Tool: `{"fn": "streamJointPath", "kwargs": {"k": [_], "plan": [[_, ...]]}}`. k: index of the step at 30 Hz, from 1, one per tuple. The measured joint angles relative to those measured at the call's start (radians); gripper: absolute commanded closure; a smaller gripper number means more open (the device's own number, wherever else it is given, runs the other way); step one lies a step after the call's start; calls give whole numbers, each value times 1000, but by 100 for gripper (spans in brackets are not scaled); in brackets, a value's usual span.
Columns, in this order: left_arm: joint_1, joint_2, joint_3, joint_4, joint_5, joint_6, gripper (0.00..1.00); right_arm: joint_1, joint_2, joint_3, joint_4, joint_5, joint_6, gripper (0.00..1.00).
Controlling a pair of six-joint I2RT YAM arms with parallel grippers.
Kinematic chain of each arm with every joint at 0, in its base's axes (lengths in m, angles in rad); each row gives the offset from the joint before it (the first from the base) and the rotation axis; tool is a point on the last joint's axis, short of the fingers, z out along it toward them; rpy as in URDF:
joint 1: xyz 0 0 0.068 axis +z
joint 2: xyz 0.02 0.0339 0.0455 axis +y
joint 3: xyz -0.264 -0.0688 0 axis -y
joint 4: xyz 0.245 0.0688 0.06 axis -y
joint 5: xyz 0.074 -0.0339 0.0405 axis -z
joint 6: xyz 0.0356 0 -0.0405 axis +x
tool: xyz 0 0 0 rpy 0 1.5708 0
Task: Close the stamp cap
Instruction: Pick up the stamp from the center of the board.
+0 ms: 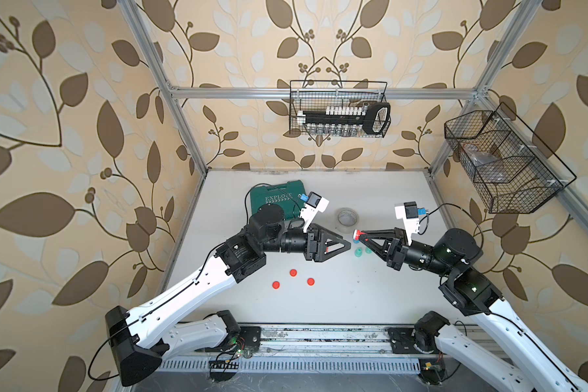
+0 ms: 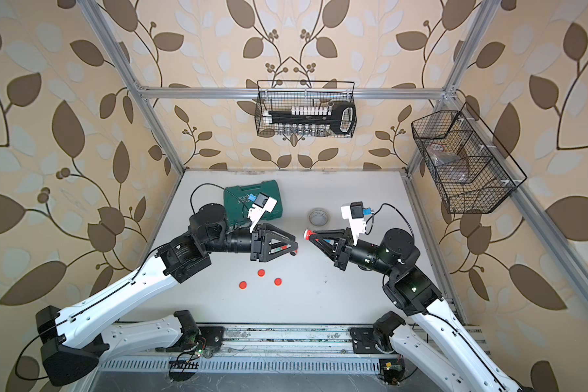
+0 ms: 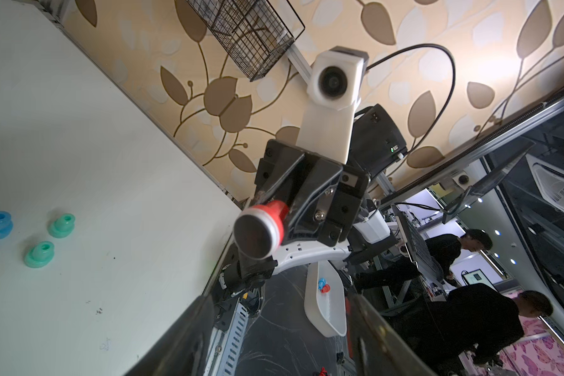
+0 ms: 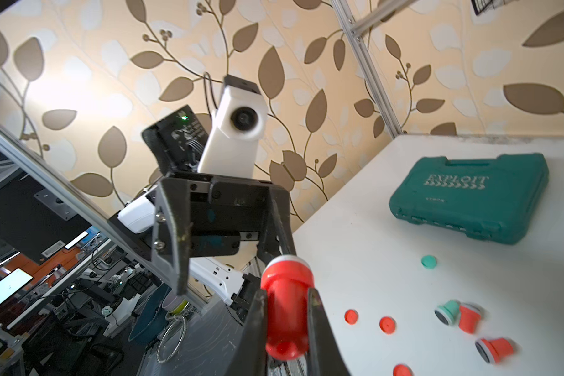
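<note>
While the right tool (image 1: 361, 235) is clamped on the red stamp (image 1: 356, 233), the stamp sits at the very fingertips, with its white-rimmed pad end sticking out past them. It is held off the surface (image 1: 353, 298) at mid-scene, just on the near side of the tape roll (image 1: 347, 219).

Stamp axis: roughly level, running left-right in line with the tool. The dark pad face points left and the rounded handle end points back toward the right wrist.

Left tool (image 1: 348, 245): fingers spread wide, tip aimed right. It is a short gap left of the pad face and slightly nearer.

Arms: both reach in from the near rail with elbows out to the sides and forearms about level. The two tools point at each other across the middle.

Three red caps (image 1: 293, 272) lie flat on the surface, near-left of the left tool and apart from one another. A green case (image 1: 275, 200) lies far-left, behind the left wrist.
</note>
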Motion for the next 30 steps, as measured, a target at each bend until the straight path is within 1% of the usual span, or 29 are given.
{"fn": "streamJointPath", "kwargs": {"k": [6, 9, 15, 20, 25, 27, 30], "plan": [[0, 31, 41, 21, 44, -5, 39, 17, -27, -11, 145, -37, -16, 100], [0, 44, 63, 43, 72, -14, 41, 37, -28, -11, 179, -47, -41, 100], [-3, 61, 104, 82, 129, -24, 45, 88, -31, -11, 198, -50, -101, 100], [-31, 78, 119, 95, 157, -28, 48, 101, -31, -11, 198, -49, -132, 100], [-62, 97, 122, 97, 160, -29, 50, 102, -31, -11, 193, -46, -158, 100], [-62, 98, 122, 96, 160, -29, 52, 102, -31, -11, 188, -46, -169, 100], [-62, 98, 123, 96, 159, -27, 52, 103, -31, -11, 177, -46, -180, 100]]}}
